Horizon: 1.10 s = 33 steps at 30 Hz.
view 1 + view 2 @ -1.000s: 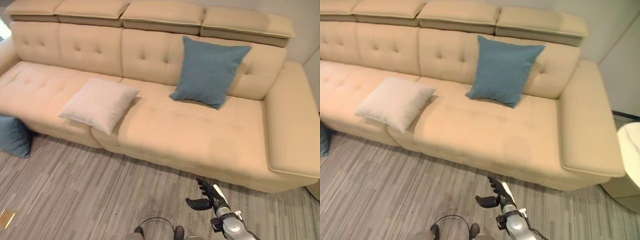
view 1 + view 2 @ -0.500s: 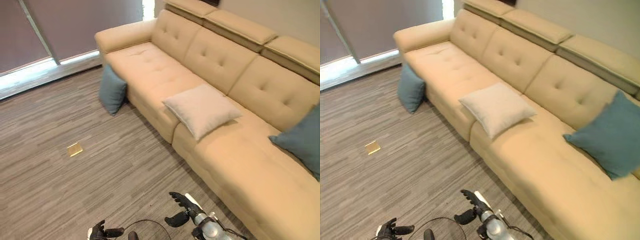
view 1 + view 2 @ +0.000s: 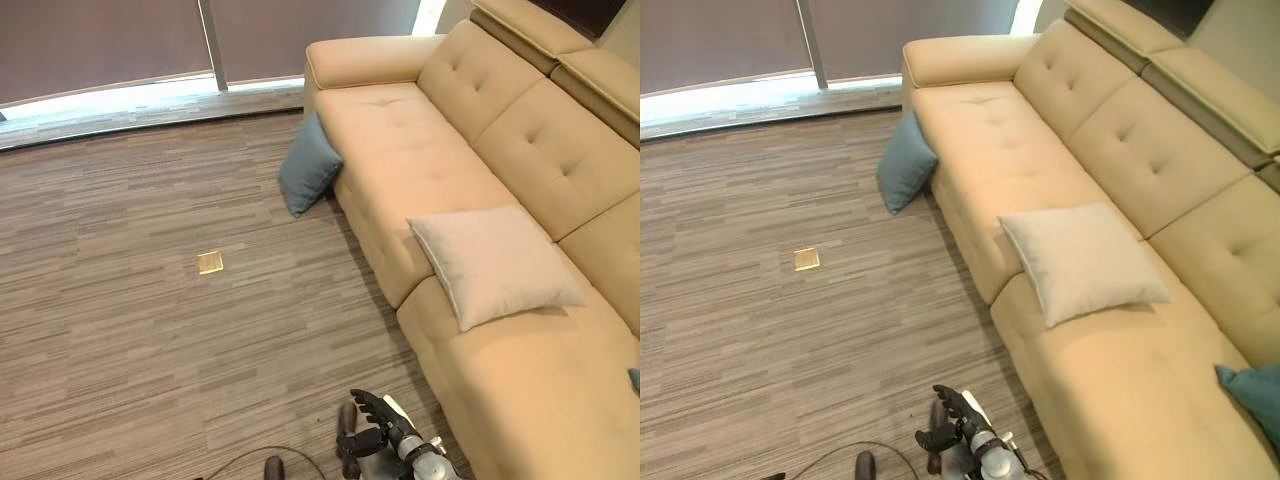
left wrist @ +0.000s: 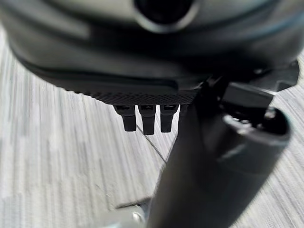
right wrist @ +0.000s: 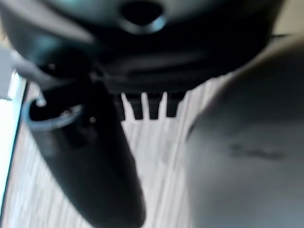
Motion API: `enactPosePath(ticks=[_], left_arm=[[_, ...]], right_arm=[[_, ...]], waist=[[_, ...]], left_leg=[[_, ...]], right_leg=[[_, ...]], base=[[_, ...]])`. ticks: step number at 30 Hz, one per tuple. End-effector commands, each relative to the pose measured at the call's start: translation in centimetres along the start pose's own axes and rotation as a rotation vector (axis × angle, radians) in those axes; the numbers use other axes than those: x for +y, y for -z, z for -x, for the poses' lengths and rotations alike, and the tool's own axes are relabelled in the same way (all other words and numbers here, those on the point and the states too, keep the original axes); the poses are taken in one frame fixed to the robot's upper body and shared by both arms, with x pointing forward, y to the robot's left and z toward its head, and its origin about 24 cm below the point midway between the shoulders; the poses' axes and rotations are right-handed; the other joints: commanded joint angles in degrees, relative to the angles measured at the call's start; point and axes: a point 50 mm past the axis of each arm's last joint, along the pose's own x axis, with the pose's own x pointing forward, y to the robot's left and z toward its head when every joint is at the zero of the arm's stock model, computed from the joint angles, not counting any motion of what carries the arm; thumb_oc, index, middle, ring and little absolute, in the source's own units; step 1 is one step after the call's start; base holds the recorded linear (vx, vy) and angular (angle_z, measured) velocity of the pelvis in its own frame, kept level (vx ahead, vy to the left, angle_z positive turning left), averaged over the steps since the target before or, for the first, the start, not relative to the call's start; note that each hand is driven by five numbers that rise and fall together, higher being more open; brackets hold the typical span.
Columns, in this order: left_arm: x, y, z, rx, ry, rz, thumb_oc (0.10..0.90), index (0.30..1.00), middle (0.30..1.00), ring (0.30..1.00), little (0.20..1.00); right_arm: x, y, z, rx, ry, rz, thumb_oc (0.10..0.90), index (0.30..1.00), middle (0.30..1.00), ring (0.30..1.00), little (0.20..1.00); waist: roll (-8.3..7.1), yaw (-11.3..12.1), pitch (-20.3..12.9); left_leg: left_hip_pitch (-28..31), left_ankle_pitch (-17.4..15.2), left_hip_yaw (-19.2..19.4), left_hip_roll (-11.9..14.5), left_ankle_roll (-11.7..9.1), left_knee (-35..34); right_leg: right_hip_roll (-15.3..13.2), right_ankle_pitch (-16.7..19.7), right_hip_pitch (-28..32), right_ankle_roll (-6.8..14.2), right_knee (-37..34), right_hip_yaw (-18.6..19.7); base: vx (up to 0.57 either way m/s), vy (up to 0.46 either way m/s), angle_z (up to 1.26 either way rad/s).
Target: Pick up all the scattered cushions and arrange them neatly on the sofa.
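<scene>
The right hand [image 3: 378,428] hangs low over the floor [image 3: 120,340], fingers loosely spread and empty, well apart from the blue cushion [image 3: 308,166] leaning against the sofa [image 3: 420,130].

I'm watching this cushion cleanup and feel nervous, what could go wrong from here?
1. The blue cushion leans on the floor against the sofa, far from the empty right hand; walking over risks a stumble.
2. The beige cushion overhangs the seat edge and could slip off if bumped.
</scene>
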Motion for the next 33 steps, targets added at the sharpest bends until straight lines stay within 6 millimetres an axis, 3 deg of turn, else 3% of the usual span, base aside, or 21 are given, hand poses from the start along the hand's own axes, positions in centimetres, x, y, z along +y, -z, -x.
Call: enactPosePath(ticks=[1, 2, 3, 5, 6, 7, 8, 9, 10, 13, 14, 15, 16, 18, 23, 25, 27, 29, 30, 32, 33], left_arm=[[-1.1, -3.9, 0.0, -0.136, 0.035, -0.055, 0.8, 0.9, 0.9, 0.9, 0.9], [-2.1, -3.3, 0.2, -0.143, 0.072, -0.097, 0.8, 0.9, 0.9, 0.9, 0.9], [-2.7, -3.1, 0.4, -0.146, 0.087, -0.11, 0.8, 0.9, 0.9, 0.9, 0.9], [-3.5, -2.7, 0.7, -0.149, 0.092, -0.131, 0.8, 0.9, 0.9, 0.9, 0.9], [-3.5, -2.7, 0.7, -0.15, 0.092, -0.132, 0.8, 0.9, 0.9, 0.9, 0.9], [-3.5, -2.8, 0.7, -0.157, 0.079, -0.138, 0.8, 0.9, 0.9, 0.9, 0.9], [-3.5, -3.5, 0.8, -0.197, 0.07, -0.159, 0.8, 0.9, 0.9, 0.9, 0.9], [-3.5, -3.5, 0.8, -0.197, 0.07, -0.16, 0.8, 0.9, 0.9, 0.9, 0.9], [-4.2, -3.4, 1.0, -0.2, 0.096, -0.178, 0.8, 0.9, 0.9, 0.9, 0.9], [-4.5, -3.6, 1.1, -0.212, 0.105, -0.177, 0.8, 0.9, 0.9, 0.9, 0.9], [-4.9, -4.0, 1.3, -0.237, 0.118, -0.157, 0.8, 0.9, 0.9, 0.9, 0.9], [-5.0, -3.3, 1.4, -0.228, 0.122, -0.159, 0.8, 0.9, 0.9, 0.9, 0.9], [-5.3, -2.8, 1.6, -0.217, 0.126, -0.154, 0.8, 0.9, 0.9, 0.9, 0.9], [-5.4, -2.5, 1.6, -0.193, 0.125, -0.137, 0.8, 0.9, 0.9, 0.9, 0.9], [-5.9, -2.9, 1.6, -0.205, 0.151, -0.176, 0.8, 0.9, 0.9, 0.9, 0.9], [-5.9, -2.9, 1.6, -0.214, 0.149, -0.211, 0.8, 0.9, 0.9, 0.9, 0.9], [-5.8, -3.1, 1.6, -0.218, 0.146, -0.213, 0.8, 0.9, 0.9, 0.9, 0.9], [-5.6, -3.4, 1.5, -0.226, 0.147, -0.218, 0.8, 0.9, 0.9, 0.9, 0.9], [-5.1, -4.2, 1.3, -0.246, 0.131, -0.223, 0.8, 0.9, 0.9, 0.9, 0.9], [-4.5, -4.2, 1.1, -0.239, 0.111, -0.215, 0.8, 0.9, 0.9, 0.9, 0.9], [-3.6, -4.2, 0.8, -0.232, 0.073, -0.21, 0.8, 0.9, 0.9, 0.9, 0.9]], right_arm=[[-1.3, -4.7, -0.6, -0.218, 0.054, 0.029, 0.8, 0.9, 0.9, 0.9, 0.9], [-1.6, -4.1, -0.4, -0.203, 0.064, 0.04, 0.8, 0.9, 0.9, 0.9, 0.9], [-1.8, -4.0, -0.3, -0.201, 0.068, 0.047, 0.8, 0.9, 0.9, 0.9, 0.9], [-2.7, -4.5, -0.3, -0.224, 0.104, 0.079, 0.8, 0.9, 0.9, 0.9, 0.9], [-2.7, -4.5, -0.3, -0.225, 0.105, 0.08, 0.8, 0.9, 0.9, 0.9, 0.9], [-3.0, -4.7, -0.3, -0.233, 0.12, 0.094, 0.8, 0.9, 0.9, 0.9, 0.9], [-4.1, -5.4, -0.2, -0.265, 0.152, 0.1, 0.8, 0.9, 0.9, 0.9, 0.9], [-4.1, -5.4, -0.2, -0.265, 0.152, 0.1, 0.8, 0.9, 0.9, 0.9, 0.9], [-4.6, -6.0, 0.0, -0.295, 0.145, 0.145, 0.8, 0.9, 0.9, 0.9, 0.9], [-4.9, -6.1, 0.1, -0.301, 0.155, 0.172, 0.8, 0.9, 0.9, 0.9, 0.9], [-5.6, -6.4, 0.3, -0.308, 0.174, 0.206, 0.8, 0.9, 0.9, 0.9, 0.9], [-6.2, -6.8, 0.3, -0.328, 0.185, 0.228, 0.8, 0.9, 0.9, 0.9, 0.9], [-6.8, -7.3, 0.5, -0.356, 0.211, 0.227, 0.8, 0.9, 0.9, 0.9, 0.9], [-8.4, -8.1, 0.6, -0.385, 0.296, 0.165, 0.8, 0.9, 0.9, 0.9, 0.9], [-11.6, -7.6, 2.0, -0.398, 0.461, 0.026, 0.8, 0.9, 0.9, 0.9, 0.9], [-12.5, -6.2, 2.8, -0.353, 0.51, 0.054, 0.8, 0.9, 0.9, 0.9, 0.9], [-12.9, -6.1, 2.9, -0.344, 0.532, 0.053, 0.8, 0.9, 0.9, 0.9, 0.9], [-13.1, -5.1, 2.8, -0.305, 0.572, -0.015, 0.8, 0.9, 0.9, 0.9, 0.9], [-12.9, -4.9, 2.6, -0.295, 0.587, -0.078, 0.8, 0.9, 0.9, 0.9, 0.9], [-12.7, -5.4, 2.1, -0.305, 0.591, -0.116, 0.8, 0.9, 0.9, 0.9, 0.9], [-12.6, -6.5, 2.1, -0.347, 0.6, -0.076, 0.8, 0.9, 0.9, 0.9, 0.9]], waist=[[-0.38, -1.13, -0.48], [-0.24, -2.56, -2.17], [0.19, -3.06, -2.55], [0.28, -3.8, -1.61], [0.43, -3.67, -1.74], [-0.24, -3.44, -1.01], [-2.58, -1.85, 0.23], [-2.44, -1.63, 0.21], [-3.16, 0.05, 0.76], [-3.03, 1.17, 0.95], [-2.11, 2.52, 1.62], [-1.63, 3.04, 1.88], [-1.18, 3.05, 1.95], [-0.09, 2.33, 1.96], [1.16, 0.86, 1.46], [2.11, -0.26, 0.45], [2.32, -0.41, -0.01], [2.06, -0.48, -1.22], [2.03, 0.02, -1.62], [2.39, 1.18, -1.15], [3.66, 1.94, -0.18]], left_leg=[[3.32, -7.55, 1.71, -7.51, 0.28, 8.22], [4.2, -7.17, 2.1, -7.6, -0.54, 11.12], [3.67, -5.09, 2.53, -7.3, -2.3, 15.1], [-2.02, 5.21, 5.26, -3.68, -9.3, 30.53], [-2.58, 4.9, 5.36, -3.47, -9.43, 31.27], [-5.19, 9.2, 7.14, 0.12, -11.81, 40.0], [-11.23, 10.53, 9.36, 1.04, -8.2, 52.58], [-11.35, 10.38, 9.52, 1.23, -8.19, 52.81], [-17.91, 6.1, 8.7, 0.6, -4.54, 55.18], [-19.71, 1.89, 7.32, 1.52, -2.02, 46.07], [-20.94, -2.03, 2.24, -0.74, 0.2, 36.09], [-21.38, -2.15, -2.49, -2.44, 0.31, 29.14], [-21.58, -0.02, -7.14, -2.57, 0.01, 22.12], [-22.62, 4.93, -11.13, -0.63, -0.63, 12.66], [-23.86, 8.13, -12.54, 1.83, -1.77, 4.67], [-21.93, 10.09, -11.04, 2.29, -2.58, 5.01], [-21.37, 10.69, -10.78, 2.03, -2.3, 5.58], [-19.77, 9.4, -9.56, 0.41, -0.96, 6.39], [-17.55, 7.85, -7.36, -0.16, 0.55, 6.28], [-14.42, 5.94, -4.56, -0.9, 2.63, 5.8], [-11.49, 4.7, -2.0, -0.53, 3.82, 4.79]], right_leg=[[1.71, -3.44, 1.75, 0.81, -2.21, -6.93], [4.16, -5.41, 4.54, -2.35, -5.14, -3.96], [5.19, -5.33, 5.5, -3.25, -5.81, -2.1], [5.88, -4.35, 7.15, -4.52, -5.33, 1.77], [6.08, -4.33, 6.87, -4.65, -5.32, 1.85], [6.34, -5.41, 8.22, -6.29, -4.85, 3.65], [6.49, -5.52, 10.68, -7.71, -5.46, 7.98], [6.67, -5.47, 10.57, -7.75, -5.46, 8.13], [7.65, -6.3, 12.95, -7.64, -5.52, 13.68], [7.8, -7.0, 14.87, -6.23, -5.98, 17.62], [7.95, -7.13, 16.33, -4.64, -5.87, 22.02], [8.43, -7.17, 16.64, -4.05, -5.26, 25.24], [9.13, -7.33, 17.14, -3.46, -4.89, 28.64], [10.46, -8.58, 18.09, -3.44, -4.02, 33.93], [11.19, -10.35, 20.57, -3.32, -4.31, 40.0], [9.69, -10.85, 21.51, -2.46, -4.19, 39.85], [8.96, -11.05, 21.62, -2.09, -3.66, 40.47], [7.43, -10.7, 21.25, -0.76, -0.79, 41.71], [6.21, -10.52, 19.05, 0.62, 5.64, 40.46], [2.72, -5.78, 14.15, 3.0, 15.49, 34.8], [-2.08, -3.36, 10.07, 2.39, 22.41, 27.14]], base=[[0.59, -0.143, -0.43], [0.48, -0.133, -0.46], [0.59, -0.159, -0.27], [0.26, -0.084, -0.02], [0.16, -0.083, -0.16], [0.25, -0.129, -0.53], [0.26, -0.123, -0.87], [0.38, -0.055, -1.77], [0.3, 0.082, -1.63], [0.27, 0.139, -1.55], [0.43, 0.331, -1.43], [0.45, 0.36, -1.41], [0.37, 0.259, -1.85], [0.37, 0.238, -2.12], [0.27, 0.235, -1.27], [0.36, 0.389, -0.92], [0.22, 0.247, -0.4], [0.33, 0.366, -0.5], [0.38, 0.432, -0.5], [0.27, 0.395, -0.69], [0.22, 0.364, -0.97]])
